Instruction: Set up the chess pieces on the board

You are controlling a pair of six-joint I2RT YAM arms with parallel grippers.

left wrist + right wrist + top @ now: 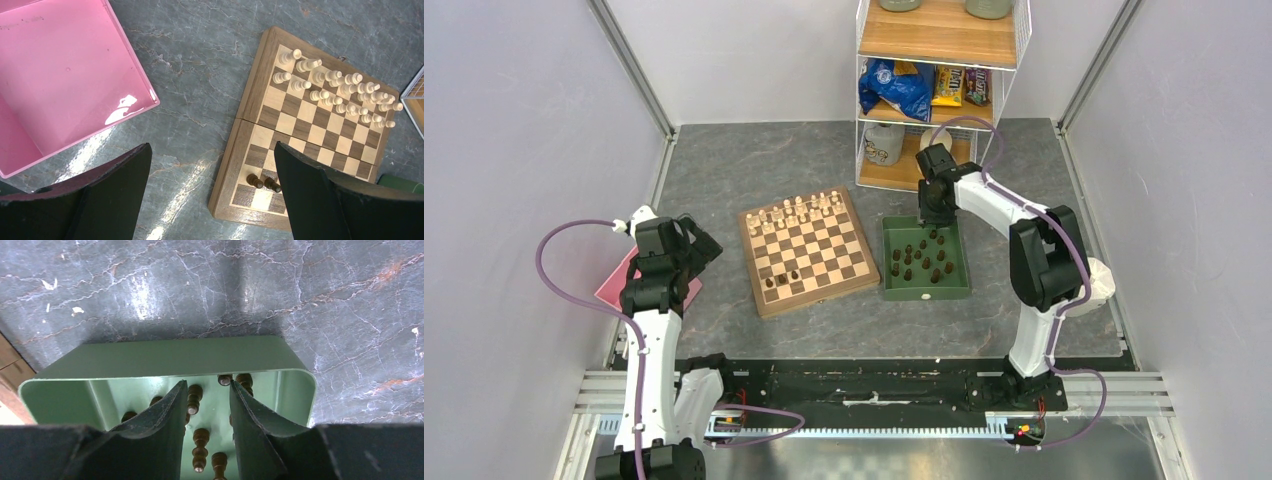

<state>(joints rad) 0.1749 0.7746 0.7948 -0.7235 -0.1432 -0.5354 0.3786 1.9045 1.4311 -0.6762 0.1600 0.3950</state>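
Pale walls (514, 120) enclose a grey marbled tabletop (754, 160), with a wooden shelf rack (939, 40) (snack packets (894, 88) inside) at back.

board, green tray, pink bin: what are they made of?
Board: wood, with visible grain in the border, dark and tan squares, satin finish. Green tray: smooth plastic or painted metal, can't tell which; rounded corners, soft sheen. Pink bin: likely glossy plastic; bright light reflection on its floor.

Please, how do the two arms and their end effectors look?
The left arm and right arm have white links and black joints, each with a lilac cable. The left end effector and right end effector have broad, dark, tapering fingers.
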